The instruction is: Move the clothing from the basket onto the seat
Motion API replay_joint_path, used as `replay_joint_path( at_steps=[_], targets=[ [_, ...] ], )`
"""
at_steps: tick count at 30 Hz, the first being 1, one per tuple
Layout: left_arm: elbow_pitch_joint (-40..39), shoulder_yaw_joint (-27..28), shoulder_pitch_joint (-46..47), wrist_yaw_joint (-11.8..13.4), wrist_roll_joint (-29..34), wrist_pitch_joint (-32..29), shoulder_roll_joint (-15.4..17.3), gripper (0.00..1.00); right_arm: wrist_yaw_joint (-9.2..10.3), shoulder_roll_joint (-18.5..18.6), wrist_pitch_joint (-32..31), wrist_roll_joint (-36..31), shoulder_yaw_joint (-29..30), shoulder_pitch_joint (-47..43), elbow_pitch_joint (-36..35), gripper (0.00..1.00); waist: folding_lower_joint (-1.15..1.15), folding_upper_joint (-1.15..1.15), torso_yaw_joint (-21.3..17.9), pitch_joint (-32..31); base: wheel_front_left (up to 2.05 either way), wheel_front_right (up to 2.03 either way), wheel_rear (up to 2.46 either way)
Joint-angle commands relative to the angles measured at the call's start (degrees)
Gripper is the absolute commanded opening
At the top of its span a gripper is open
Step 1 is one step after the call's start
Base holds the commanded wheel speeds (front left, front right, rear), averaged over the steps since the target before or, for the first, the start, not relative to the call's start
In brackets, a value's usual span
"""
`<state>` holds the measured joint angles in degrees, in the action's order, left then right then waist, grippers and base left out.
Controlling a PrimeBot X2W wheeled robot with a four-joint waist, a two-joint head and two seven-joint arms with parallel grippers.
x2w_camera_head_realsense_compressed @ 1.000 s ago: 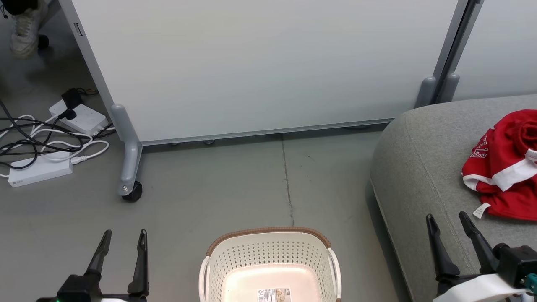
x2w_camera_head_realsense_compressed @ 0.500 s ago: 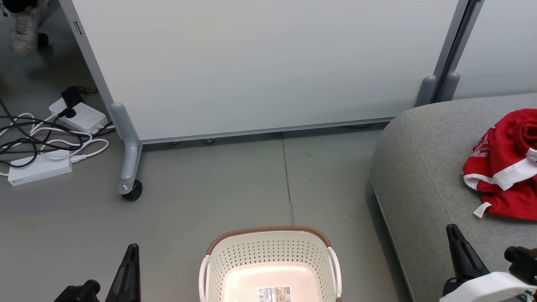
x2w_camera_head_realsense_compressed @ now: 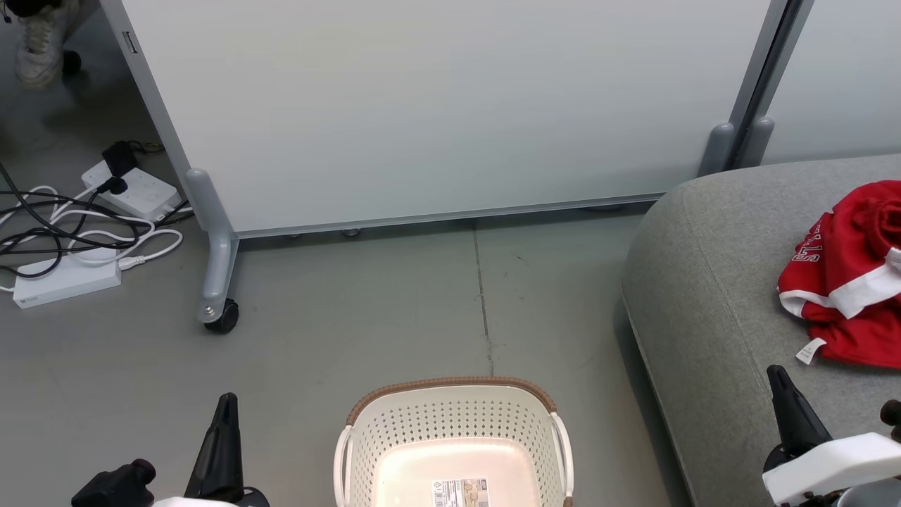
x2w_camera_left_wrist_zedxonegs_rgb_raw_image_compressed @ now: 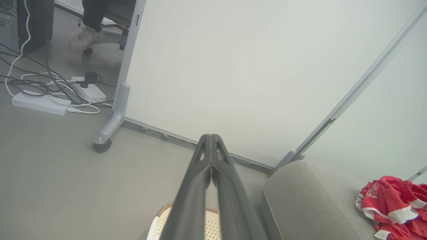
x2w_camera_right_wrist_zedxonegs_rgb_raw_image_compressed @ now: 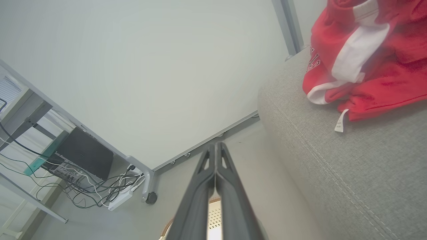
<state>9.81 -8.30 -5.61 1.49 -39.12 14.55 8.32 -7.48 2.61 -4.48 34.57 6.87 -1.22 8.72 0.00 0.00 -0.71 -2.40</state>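
Note:
The red clothing with white trim lies bunched on the grey seat at the right, also visible as red clothing on the seat and as clothing on the seat. The cream basket with a brown rim stands on the floor at bottom centre, holding nothing but its label sticker. My left gripper is shut with its fingers pressed together, low left of the basket. My right gripper is shut too, over the seat's front edge, apart from the clothing.
A white wheeled partition stands behind the basket, its castor leg on the left. Power strips and tangled cables lie on the floor at the far left. A person's shoe shows at the top left.
Both grippers went from open to shut. The basket, seat and clothing stayed put.

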Motion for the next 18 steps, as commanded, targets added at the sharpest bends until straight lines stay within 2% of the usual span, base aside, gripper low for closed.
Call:
replay_joint_path(
  at_steps=[1,18],
  targets=[
    [-0.9,0.1,1.8,-0.6,-2.5,-0.1,0.2,0.0,0.0,0.7,-0.9,2.7,0.8,2.1,0.0,0.0,0.0,0.0,0.0,0.0,0.0,0.0,0.0],
    [-1.0,-0.3,3.4,-2.7,-15.1,-0.1,-1.1,0.0,-0.02,1.2,-5.8,15.7,4.1,5.4,3.3,0.0,0.0,0.0,0.1,0.5,0.0,0.0,0.0]
  ],
)
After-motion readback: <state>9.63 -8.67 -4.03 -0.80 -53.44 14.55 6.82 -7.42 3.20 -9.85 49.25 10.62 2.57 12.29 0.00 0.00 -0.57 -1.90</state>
